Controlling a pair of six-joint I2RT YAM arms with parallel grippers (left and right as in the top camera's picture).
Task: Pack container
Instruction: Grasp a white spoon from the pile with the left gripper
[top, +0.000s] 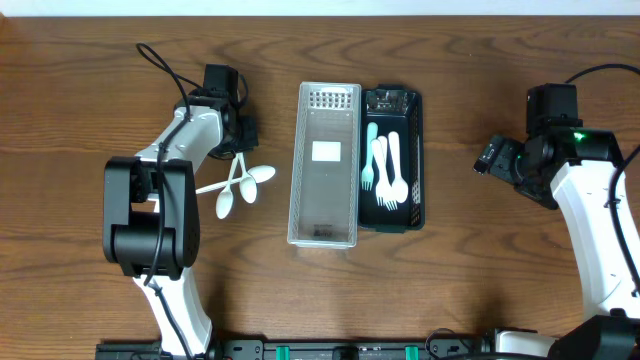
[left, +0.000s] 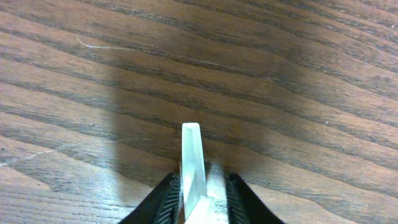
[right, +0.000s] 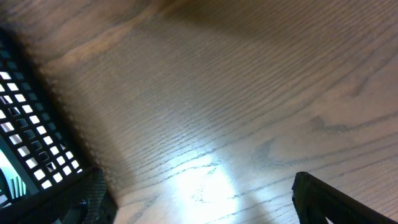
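The left claw (left: 200, 190) is partly open around the handle of a flat white plastic spoon (left: 192, 163) above the brown wooden table (left: 280, 74). The right claw (right: 199, 196) gapes wide and holds nothing, right of the dark slotted plastic basket (top: 413, 130). The clear rectangular tray (top: 325, 205) touches the basket's left side.

The left pincer (left: 200, 198) is opening around a flat white plastic handle (left: 192, 152). The handle pokes out ahead of the ribbed pads, above the dark-grained wooden counter (left: 286, 74).
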